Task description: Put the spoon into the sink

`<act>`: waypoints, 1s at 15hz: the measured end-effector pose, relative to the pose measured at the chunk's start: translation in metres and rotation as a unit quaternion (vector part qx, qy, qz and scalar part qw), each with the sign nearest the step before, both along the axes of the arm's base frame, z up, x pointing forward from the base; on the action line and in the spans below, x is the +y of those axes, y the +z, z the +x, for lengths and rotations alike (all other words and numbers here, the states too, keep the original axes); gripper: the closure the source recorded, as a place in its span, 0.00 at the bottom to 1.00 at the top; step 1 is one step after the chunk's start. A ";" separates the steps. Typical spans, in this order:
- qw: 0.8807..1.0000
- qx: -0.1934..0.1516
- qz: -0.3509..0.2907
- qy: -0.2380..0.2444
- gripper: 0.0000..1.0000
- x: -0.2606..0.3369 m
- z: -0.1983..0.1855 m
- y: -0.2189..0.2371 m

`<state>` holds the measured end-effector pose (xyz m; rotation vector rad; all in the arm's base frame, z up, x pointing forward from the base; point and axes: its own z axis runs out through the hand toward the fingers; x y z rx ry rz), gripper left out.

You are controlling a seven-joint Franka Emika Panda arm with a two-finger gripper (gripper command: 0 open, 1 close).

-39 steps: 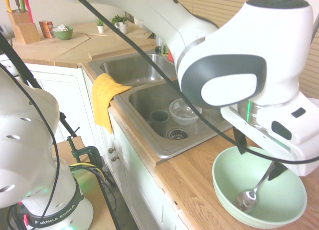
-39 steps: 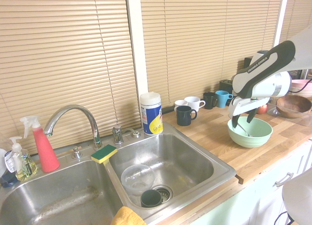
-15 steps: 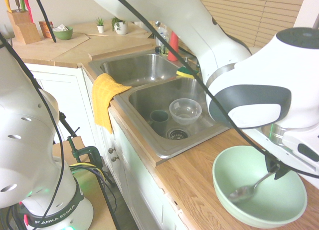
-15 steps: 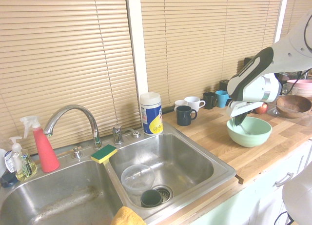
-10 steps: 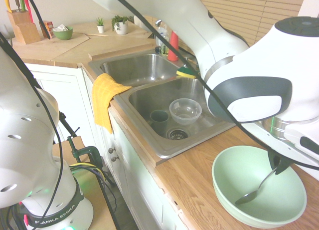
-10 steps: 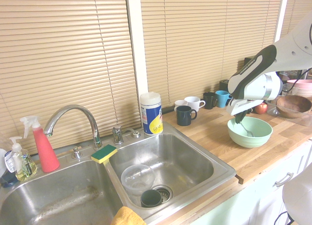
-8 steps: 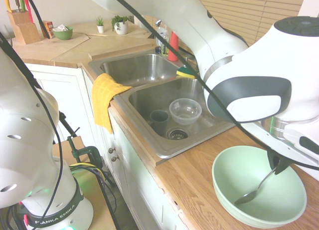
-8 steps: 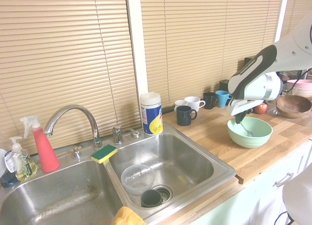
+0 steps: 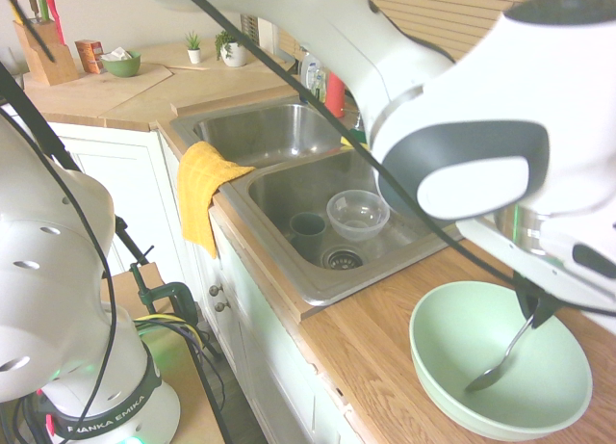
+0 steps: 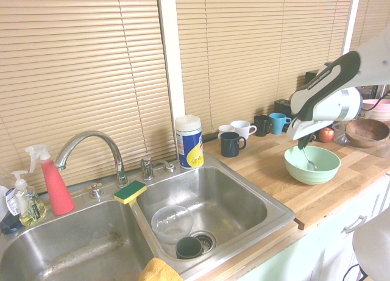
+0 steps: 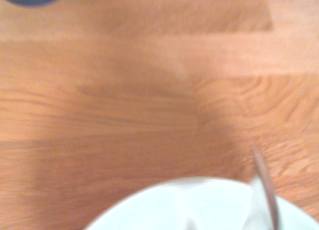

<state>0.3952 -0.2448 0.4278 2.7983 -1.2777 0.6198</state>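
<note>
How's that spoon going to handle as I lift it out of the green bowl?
The spoon looks like thin metal, so it should stay stiff and probably weigh little. Its smooth handle is pinched near the end by the pincer, with the spoon's head hanging low, so it may pivot or slip if it catches the bowl.

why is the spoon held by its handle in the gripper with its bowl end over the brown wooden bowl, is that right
Not quite: the spoon is held by its handle in the gripper, but its bowl end is in the pale green bowl, not over the brown wooden bowl. The first exterior view shows this.
</note>
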 end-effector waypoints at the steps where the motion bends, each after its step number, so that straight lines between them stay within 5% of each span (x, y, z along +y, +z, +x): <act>1: 1.000 -0.004 -0.007 0.002 1.00 0.011 -0.001 0.012; 10: 0.997 -0.029 -0.065 0.043 1.00 0.117 -0.013 0.105; 15: 0.987 -0.027 -0.120 0.100 1.00 0.250 -0.010 0.123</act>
